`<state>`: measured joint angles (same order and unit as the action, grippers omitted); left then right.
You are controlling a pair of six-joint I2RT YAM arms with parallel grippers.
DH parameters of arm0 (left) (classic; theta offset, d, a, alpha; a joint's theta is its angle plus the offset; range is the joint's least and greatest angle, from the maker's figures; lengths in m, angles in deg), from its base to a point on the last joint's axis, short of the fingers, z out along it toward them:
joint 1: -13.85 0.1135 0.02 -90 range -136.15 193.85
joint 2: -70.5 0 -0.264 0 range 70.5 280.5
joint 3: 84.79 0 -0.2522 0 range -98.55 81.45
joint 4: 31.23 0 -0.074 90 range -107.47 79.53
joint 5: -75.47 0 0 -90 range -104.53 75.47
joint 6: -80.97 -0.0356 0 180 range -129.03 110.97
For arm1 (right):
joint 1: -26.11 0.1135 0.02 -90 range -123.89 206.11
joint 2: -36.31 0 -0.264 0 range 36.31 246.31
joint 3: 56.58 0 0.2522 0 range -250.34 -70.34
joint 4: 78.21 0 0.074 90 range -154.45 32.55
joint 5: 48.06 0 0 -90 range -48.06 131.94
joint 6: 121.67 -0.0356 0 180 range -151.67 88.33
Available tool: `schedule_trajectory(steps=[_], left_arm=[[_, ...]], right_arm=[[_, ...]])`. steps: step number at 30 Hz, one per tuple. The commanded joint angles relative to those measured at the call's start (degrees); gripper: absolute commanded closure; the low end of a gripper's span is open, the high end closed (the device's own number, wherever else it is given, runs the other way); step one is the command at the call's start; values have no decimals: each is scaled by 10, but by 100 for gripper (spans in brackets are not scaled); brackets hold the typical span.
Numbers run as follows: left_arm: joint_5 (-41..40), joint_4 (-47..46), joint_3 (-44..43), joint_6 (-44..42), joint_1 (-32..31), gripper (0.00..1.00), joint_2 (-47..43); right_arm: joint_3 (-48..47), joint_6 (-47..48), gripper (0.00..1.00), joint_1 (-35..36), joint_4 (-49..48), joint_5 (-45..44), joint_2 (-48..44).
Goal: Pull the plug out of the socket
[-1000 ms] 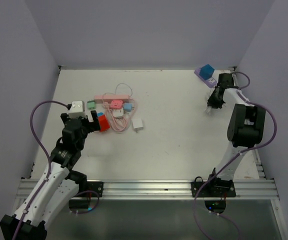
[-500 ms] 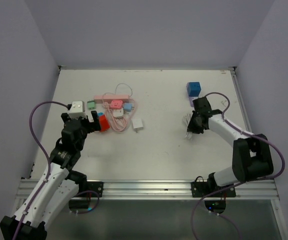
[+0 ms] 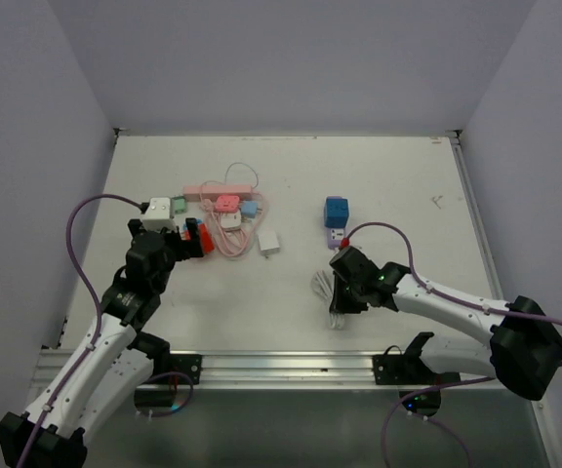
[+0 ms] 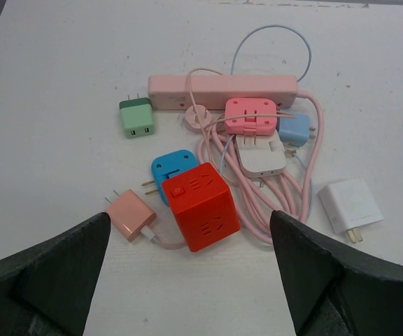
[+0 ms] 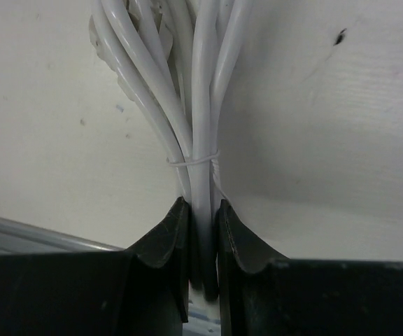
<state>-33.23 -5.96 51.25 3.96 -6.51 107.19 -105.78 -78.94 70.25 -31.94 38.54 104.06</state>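
Two black fingers [image 5: 163,241] of the right gripper [image 5: 203,210] are pressed together on the white cable bundle [image 5: 191,105], just below its thin tie in the wrist view. In the top view, the cable leads away toward the purple socket [image 3: 332,234] mid-table, with the blue plug [image 3: 336,209] seated at its far end. At the far left, the left gripper [image 4: 191,217] hangs spread above the red cube [image 4: 201,205] and the pink power strip [image 4: 222,89], touching nothing.

The likely risk is that, with nothing pinning the socket, any pull on the cable drags socket and plug along together or strains the cord.

Neither wrist camera shows the seam between plug and socket. From above it is too small to tell how deep the plug sits.
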Motion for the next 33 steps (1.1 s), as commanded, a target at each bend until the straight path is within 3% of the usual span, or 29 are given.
schedule_trajectory(steps=[1,3,10,19,23,28,33], left_arm=[[7,-24,-5,10,-7,0,2],[7,-24,-5,10,-12,0,3],[6,-25,-4,8,-19,0,1],[13,-26,-4,8,-26,0,-2],[15,-26,-4,7,-27,0,-3],[23,-27,-4,7,-27,0,-3],[26,-26,-4,6,-27,0,-2]], right_arm=[[6,-49,84,68,17,30,-2],[4,-63,79,106,22,23,-3],[-68,-64,34,133,80,-34,-2],[-254,59,1,129,170,-191,84],[-339,145,1,104,188,-256,143],[-436,261,1,28,168,-232,229],[-511,298,1,-27,132,-169,300]])
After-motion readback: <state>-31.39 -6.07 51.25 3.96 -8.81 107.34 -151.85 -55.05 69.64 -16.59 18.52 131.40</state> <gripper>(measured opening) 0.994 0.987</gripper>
